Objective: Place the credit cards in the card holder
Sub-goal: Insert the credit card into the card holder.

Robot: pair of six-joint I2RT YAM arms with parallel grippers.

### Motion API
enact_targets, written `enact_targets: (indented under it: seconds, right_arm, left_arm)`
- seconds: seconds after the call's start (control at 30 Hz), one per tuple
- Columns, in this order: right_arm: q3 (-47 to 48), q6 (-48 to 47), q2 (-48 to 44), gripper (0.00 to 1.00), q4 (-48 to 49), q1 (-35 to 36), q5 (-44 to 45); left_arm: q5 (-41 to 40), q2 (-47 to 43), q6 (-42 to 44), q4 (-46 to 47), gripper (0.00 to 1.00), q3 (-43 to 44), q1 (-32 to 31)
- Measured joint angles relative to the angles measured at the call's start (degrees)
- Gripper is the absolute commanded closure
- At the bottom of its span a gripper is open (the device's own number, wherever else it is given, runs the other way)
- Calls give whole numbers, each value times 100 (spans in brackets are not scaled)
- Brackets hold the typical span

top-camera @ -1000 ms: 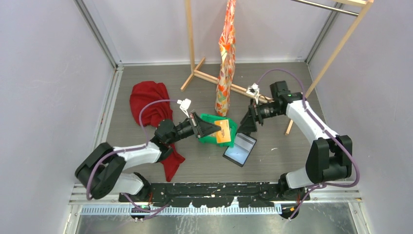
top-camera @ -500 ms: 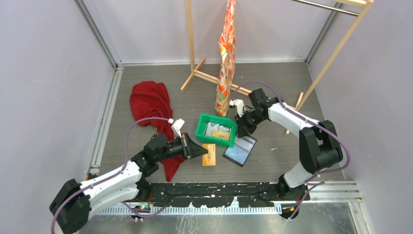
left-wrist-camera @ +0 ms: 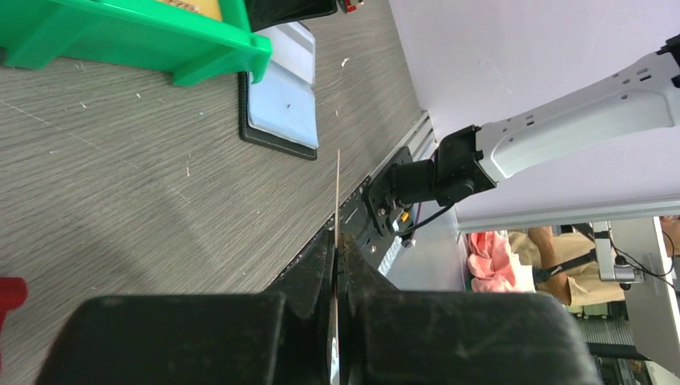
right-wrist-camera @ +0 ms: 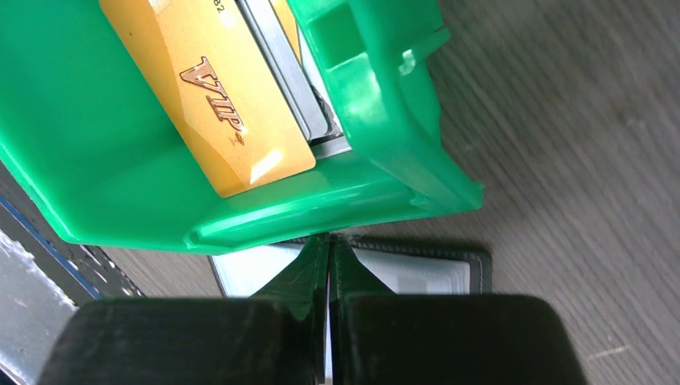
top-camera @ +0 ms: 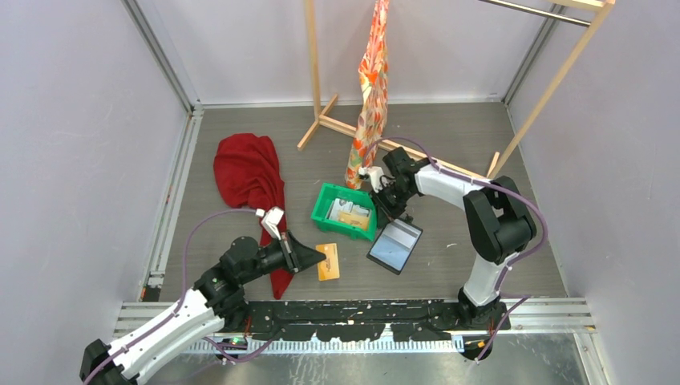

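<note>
Thin orange-yellow card (top-camera: 327, 261) in left hand (top-camera: 317, 257)

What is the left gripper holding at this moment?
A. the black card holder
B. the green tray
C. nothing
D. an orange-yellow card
D: the left gripper is shut on an orange-yellow card, which shows edge-on in its grip in the left wrist view, while the card holder lies open and apart from it.
</note>
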Motion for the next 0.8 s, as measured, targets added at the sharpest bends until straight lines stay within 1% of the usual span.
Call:
enact_targets:
  seconds: [0.1,0.23,0.37,0.47,0.53,0.6,0.73,0.8]
  right_arm:
    - [125,313,103,94,199,155,-13]
    - [256,833,306,84,522,374,-164]
    - [323,1182,535,76,785,509,-483]
    - [323,1054,476,68,678,463,-758]
    - [310,675,262,59,348,258,-1016]
    - [234,269,-142,49,-7,-127,-1217]
    - [-63,-398,-1071,44,-444,-1038,-1161]
    - [-131,-662,-1204,40,-643,-1340,-977]
  left_arm:
    - [-118,-243,-79,-118,100,-52,0]
    - [-289,-221,-286,-109,100,-179,0]
    - [-518,114,-713,212,100,-328,-2]
    - [-717,446,-1019,474,100,-356,-57]
    - [-907,664,-1141,584,100,-313,-173]
    - [-1128,905,-1217,691,100,-197,-378]
    - [-1515,1596,-1349,1038,100,72,-780]
    - [-1582,2111,-1377,1287,100,212,-894]
